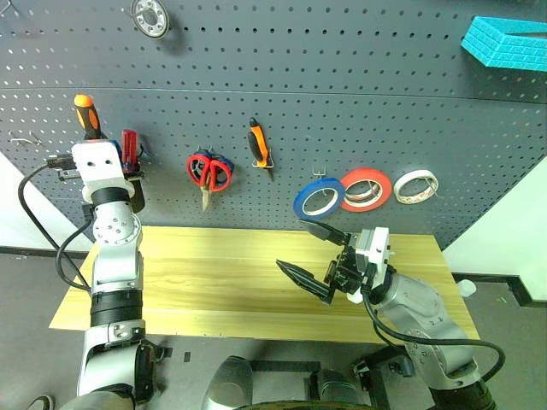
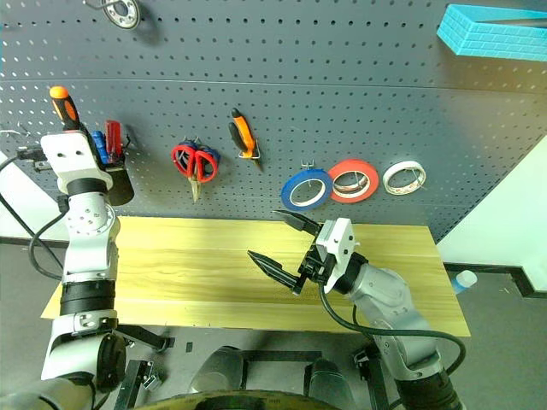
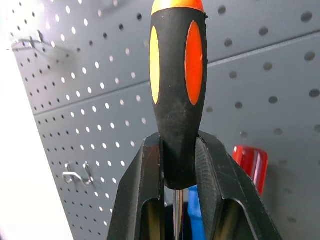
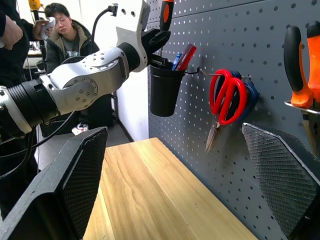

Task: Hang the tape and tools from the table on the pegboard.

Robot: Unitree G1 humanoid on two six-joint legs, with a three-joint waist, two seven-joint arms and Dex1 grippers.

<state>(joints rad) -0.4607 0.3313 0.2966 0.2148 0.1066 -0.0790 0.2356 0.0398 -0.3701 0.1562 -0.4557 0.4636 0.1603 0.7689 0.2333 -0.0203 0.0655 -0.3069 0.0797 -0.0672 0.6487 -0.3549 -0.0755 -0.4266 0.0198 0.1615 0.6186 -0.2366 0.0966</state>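
Screwdriver [image 3: 177,95], orange-and-black handle: clamped upright in the closed left claw [image 3: 178,165], shaft pointing down toward the black cup [image 4: 164,90] hung on the pegboard [image 1: 359,102], which already holds a red and a blue screwdriver. Judged the last item in hand, not yet seated.

Blue tape [image 1: 319,198]: hung on a hook, low centre of the board, just beside the red roll [image 1: 366,189] and the whitish roll [image 1: 415,186].

Red-handled scissors [image 1: 208,173]: hung, with blue-handled scissors behind them.

Orange-handled pliers [image 1: 258,145]: hung just beside the scissors.

Right claw [image 1: 312,249]: wide open, holding nothing, above the table's [image 1: 214,282] middle.

Progress: tape, scissors and pliers done; only the screwdriver is left, as far as can be seen.

Surface: light yellowish wood, visible grain, nothing lying on it.

Room: grey floor, white wall beside the board, a metal ring [image 1: 149,17] and a turquoise block [image 1: 506,43] high on the board, seated person [image 4: 70,35] behind the left arm.
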